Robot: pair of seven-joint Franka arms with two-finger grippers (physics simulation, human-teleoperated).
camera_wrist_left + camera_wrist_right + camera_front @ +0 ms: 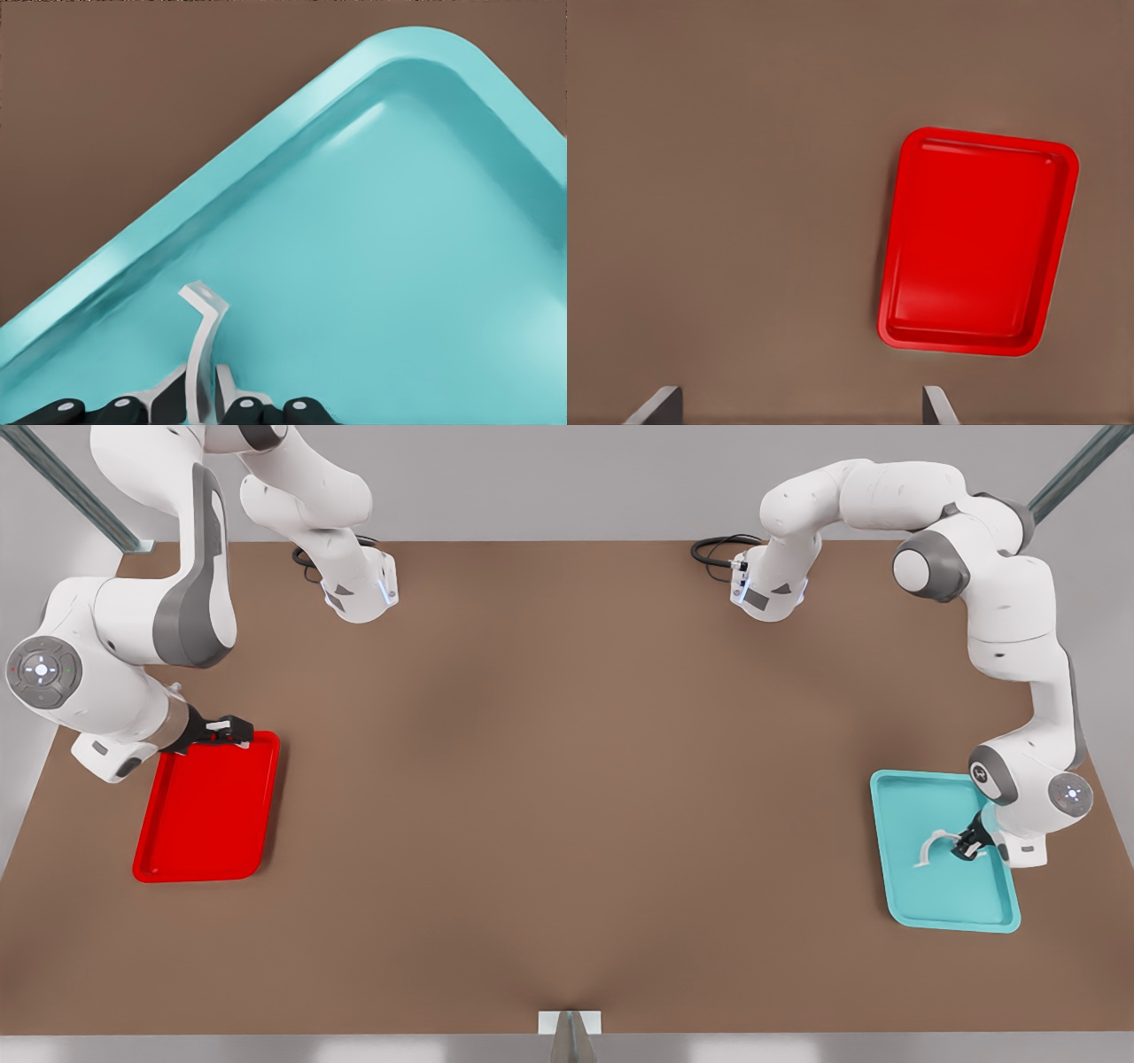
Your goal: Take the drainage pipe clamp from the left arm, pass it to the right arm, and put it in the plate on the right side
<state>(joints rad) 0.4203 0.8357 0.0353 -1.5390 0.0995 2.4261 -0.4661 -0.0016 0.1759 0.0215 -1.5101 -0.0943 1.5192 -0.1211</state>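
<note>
The left hand (966, 847) grips the drainage pipe clamp (932, 848) inside the teal tray (992, 912). The right hand (232, 731) waits, fingers wide, over the plate's (204, 824) far edge.

- Left gripper (199, 412) sits cut off at the left wrist view's edge, its grip on the drainage pipe clamp (202, 341) visible
- Right gripper (799, 407): just two fingertips (656, 407) poking in

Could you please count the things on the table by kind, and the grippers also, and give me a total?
Trays: 2, the red plate and the teal tray.
Clamps: 1, the white drainage pipe clamp, held over the teal tray.
Grippers: 2, the left gripper shut on the clamp, the right gripper open at the red plate's edge.
Total: 5.
</note>
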